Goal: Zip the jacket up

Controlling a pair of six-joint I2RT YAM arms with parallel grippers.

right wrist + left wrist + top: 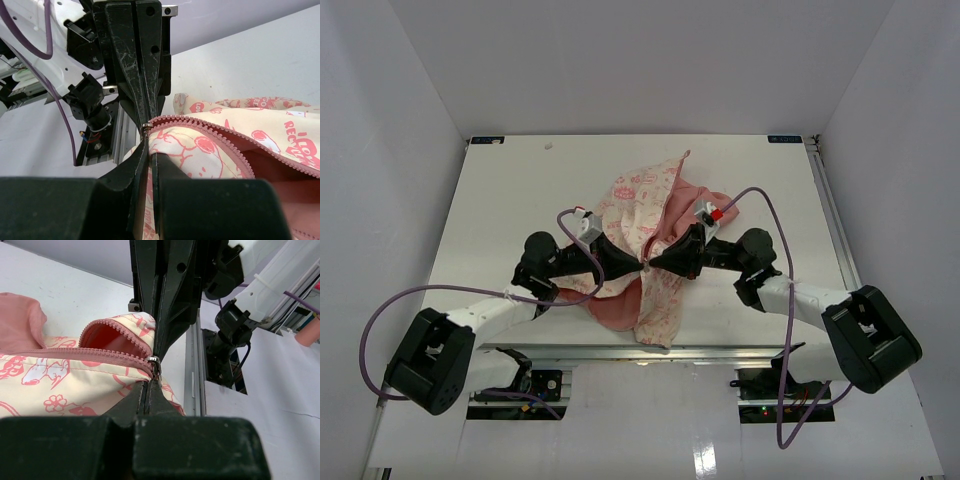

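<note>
The jacket (655, 215) lies in the middle of the table, cream with pink print, its salmon lining showing at the open front. Its pink zipper has a silver slider (154, 360), also seen in the right wrist view (145, 127), at the near end. Beyond it the two rows of teeth spread apart. My left gripper (642, 263) is shut at the slider, pinching its pull (150, 382). My right gripper (654, 262) faces it tip to tip and is shut on the jacket's fabric edge (151, 150) right beside the slider.
The aluminium rail (650, 352) runs along the table's near edge on the near side of the grippers. Purple cables (775, 215) loop above both arms. White walls close the table on three sides.
</note>
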